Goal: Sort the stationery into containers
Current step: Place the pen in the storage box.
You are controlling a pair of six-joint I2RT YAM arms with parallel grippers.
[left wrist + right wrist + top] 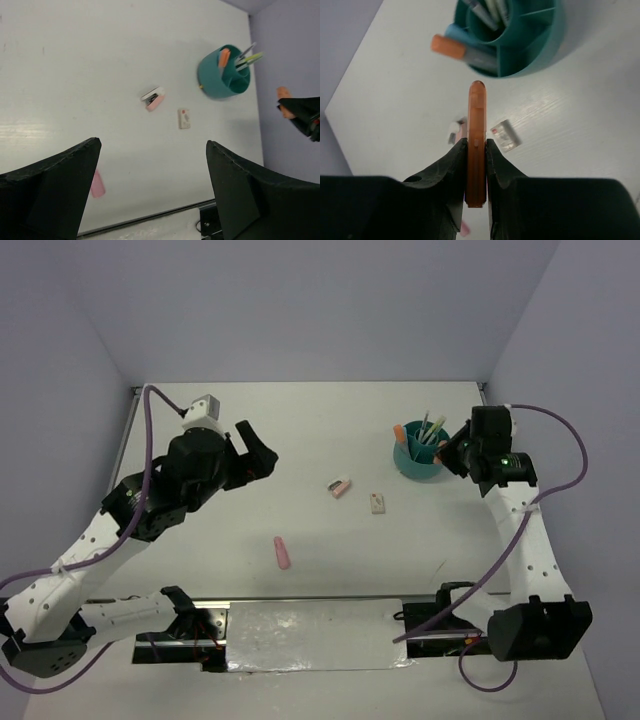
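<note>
My right hand (476,146) gripped the highlighter (476,105); I meant to centre it over the organiser (542,45) at twelve o'clock. My left hand (152,150) gaped empty.

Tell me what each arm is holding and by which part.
Right gripper: jaws pinch an orange highlighter by its wrist-side end. Left gripper: jaws open, empty.

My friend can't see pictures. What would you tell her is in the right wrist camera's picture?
The right gripper pinches an orange highlighter between its two black fingers, pointing toward a round teal organiser on the white table. The organiser holds pens and an orange-capped marker, and a small white eraser lies on the table nearby.
</note>
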